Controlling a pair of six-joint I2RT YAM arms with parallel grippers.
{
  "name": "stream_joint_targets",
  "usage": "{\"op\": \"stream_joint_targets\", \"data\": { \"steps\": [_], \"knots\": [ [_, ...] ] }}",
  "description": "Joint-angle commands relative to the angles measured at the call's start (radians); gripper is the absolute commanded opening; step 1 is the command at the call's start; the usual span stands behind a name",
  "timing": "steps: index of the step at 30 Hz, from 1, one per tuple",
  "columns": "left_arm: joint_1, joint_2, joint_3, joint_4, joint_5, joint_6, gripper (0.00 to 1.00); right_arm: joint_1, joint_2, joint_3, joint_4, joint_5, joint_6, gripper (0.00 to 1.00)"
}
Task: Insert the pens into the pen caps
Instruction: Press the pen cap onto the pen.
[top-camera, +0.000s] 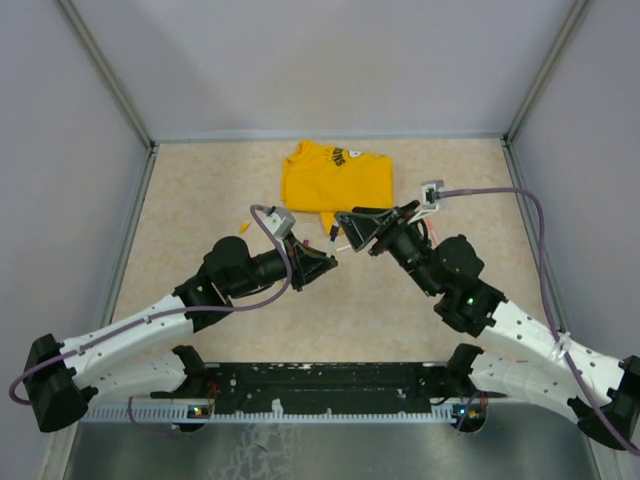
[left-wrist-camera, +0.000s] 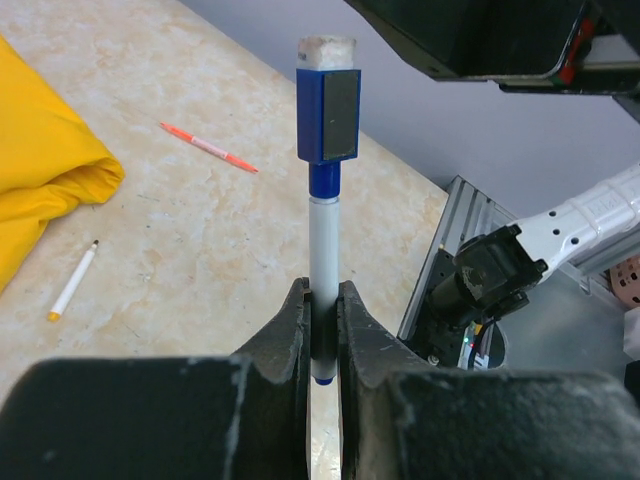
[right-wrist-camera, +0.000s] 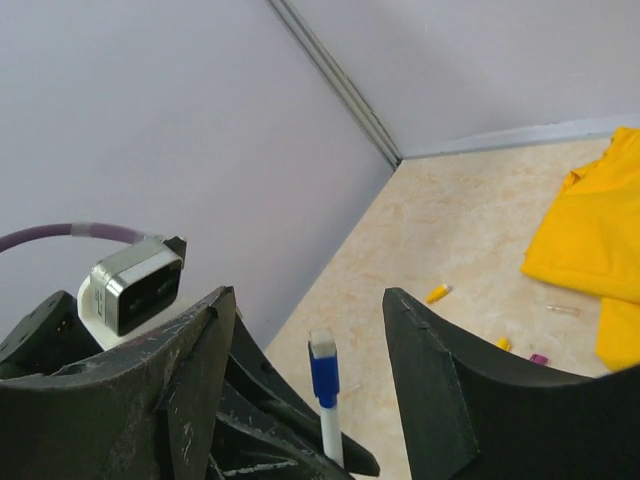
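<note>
Two pens look done. The blue cap (left-wrist-camera: 328, 115) sits on the upper end of the held one, and from the left wrist view I judge it pushed home, though I can't see the seam well enough to be sure.

Left gripper (left-wrist-camera: 322, 300) is clamped on the lower barrel, pen upright with the cap end up, held above the table (left-wrist-camera: 200, 250). Right gripper (right-wrist-camera: 308, 310) is spread wide, one finger on each side of the cap and clear of it, holding nothing.

The orange pen is lying capped on the table, well away from the grippers.

Left to do, as far as I can see:
- yellow-tip pen (left-wrist-camera: 72, 282) is lying bare just beside the shirt (left-wrist-camera: 40, 170)
- yellow cap (right-wrist-camera: 437, 293) is loose on the table
- magenta cap (right-wrist-camera: 538, 358) is loose near the shirt edge, with another small yellowish cap (right-wrist-camera: 503, 344) beside it

The top view hides most of the small parts behind the arms, so I can't give a full pen count, and there may be more under the arms or the shirt.

My read is that we're partway through the task, with two pairs mated and at least two to go. Next I'd put the capped pen down away from the loose ones, then go for the yellow-tip pen and yellow cap. The caps are tiny and lie flat, so picking them up will be fiddly.
</note>
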Motion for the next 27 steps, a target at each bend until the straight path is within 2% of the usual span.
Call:
{"op": "stream_joint_targets", "data": {
  "steps": [1, 7, 18, 23, 27],
  "knots": [
    [-0.002, 0.014, 0.029, 0.031, 0.047, 0.012, 0.00, 0.003, 0.056, 0.104, -0.066, 0.006, 0.013, 0.60],
    [-0.001, 0.022, 0.042, 0.023, 0.060, 0.020, 0.00, -0.001, 0.103, 0.125, -0.094, -0.064, 0.027, 0.53],
    [-0.002, 0.020, 0.049, 0.013, 0.049, 0.026, 0.00, -0.002, 0.101, 0.115, -0.133, -0.085, 0.028, 0.39],
    [-0.001, 0.020, 0.049, 0.012, 0.044, 0.026, 0.00, -0.001, 0.101, 0.112, -0.135, -0.093, 0.028, 0.27],
    [-0.001, 0.020, 0.055, 0.004, 0.043, 0.029, 0.00, -0.002, 0.093, 0.096, -0.120, -0.087, 0.025, 0.14]
  ]
}}
